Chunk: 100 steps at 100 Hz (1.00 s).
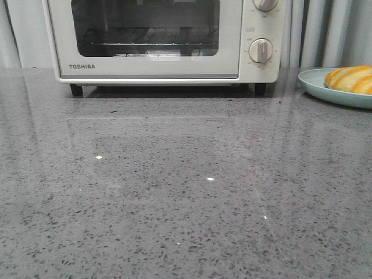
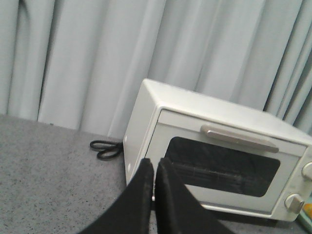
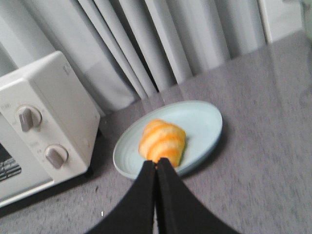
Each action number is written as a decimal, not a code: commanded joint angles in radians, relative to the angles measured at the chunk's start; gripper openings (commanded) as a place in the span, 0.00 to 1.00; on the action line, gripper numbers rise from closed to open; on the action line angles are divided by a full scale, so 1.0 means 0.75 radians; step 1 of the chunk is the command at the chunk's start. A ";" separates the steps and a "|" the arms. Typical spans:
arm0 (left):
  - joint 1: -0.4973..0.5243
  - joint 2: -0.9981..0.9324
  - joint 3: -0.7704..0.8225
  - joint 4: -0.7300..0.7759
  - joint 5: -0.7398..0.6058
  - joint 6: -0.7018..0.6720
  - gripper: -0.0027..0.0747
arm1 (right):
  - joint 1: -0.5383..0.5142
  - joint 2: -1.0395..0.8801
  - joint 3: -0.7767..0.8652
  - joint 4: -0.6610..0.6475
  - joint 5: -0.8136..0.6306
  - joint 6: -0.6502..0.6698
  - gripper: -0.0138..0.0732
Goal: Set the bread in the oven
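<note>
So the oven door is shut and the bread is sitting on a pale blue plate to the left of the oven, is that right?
Not quite. The bread sits on the plate to the right of the oven, as the front view shows. The oven door is shut and the plate is pale blue, as you said.

Pale blue plate (image 3: 204, 122) on grey speckled countertop (image 1: 174, 203); pale curtains (image 2: 97, 58) behind.
</note>
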State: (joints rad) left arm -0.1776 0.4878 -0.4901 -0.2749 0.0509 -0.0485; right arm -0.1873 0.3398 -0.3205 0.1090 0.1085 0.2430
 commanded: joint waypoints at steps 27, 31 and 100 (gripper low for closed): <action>-0.335 0.696 -0.636 0.047 0.062 0.211 0.01 | 0.083 0.157 -0.178 -0.032 -0.145 -0.026 0.10; -0.367 0.764 -0.700 0.061 0.062 0.215 0.01 | 0.096 0.157 -0.178 -0.032 -0.120 -0.026 0.10; -0.400 1.362 -1.129 0.079 -0.004 0.217 0.01 | 0.194 0.157 -0.178 -0.032 -0.010 -0.026 0.10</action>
State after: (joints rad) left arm -0.4697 1.5239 -1.2983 -0.2153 0.1526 0.1109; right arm -0.0418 0.4457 -0.4174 0.0975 0.1700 0.2342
